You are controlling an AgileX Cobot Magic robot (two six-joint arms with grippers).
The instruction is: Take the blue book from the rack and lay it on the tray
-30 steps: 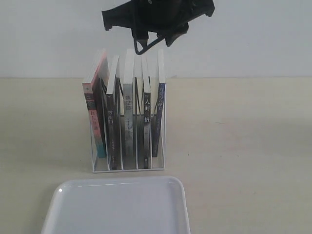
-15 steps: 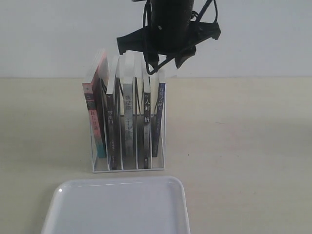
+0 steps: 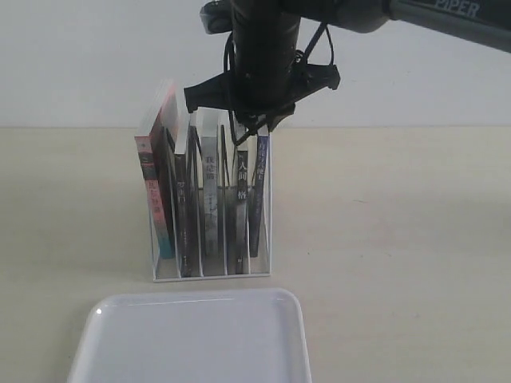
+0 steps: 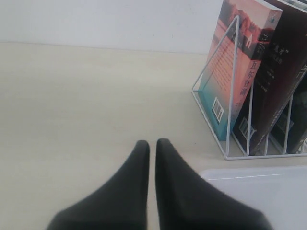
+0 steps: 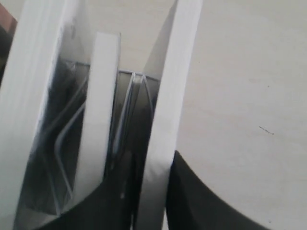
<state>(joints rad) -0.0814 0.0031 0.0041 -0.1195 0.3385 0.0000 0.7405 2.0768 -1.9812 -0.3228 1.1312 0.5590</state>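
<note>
Right gripper (image 3: pixel 253 129), jaws spread astride the top of the blue book (image 3: pixel 263 167) in the rack's (image 3: pixel 209 275) 3 o'clock slot; tray (image 3: pixel 192 343) at the rack's 6 o'clock; left gripper (image 4: pixel 148 143) closed, empty.

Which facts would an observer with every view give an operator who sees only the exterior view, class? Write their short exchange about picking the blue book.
Operator: Is the blue book between the right gripper's fingers?
Observer: Yes. In the right wrist view its white page edge runs between the two dark fingers, one on each side; whether they press it, I cannot tell.
Operator: Where is the left gripper?
Observer: Shut, out of your view, well short of the rack, with the pink-and-teal book ahead and to its right.
</note>
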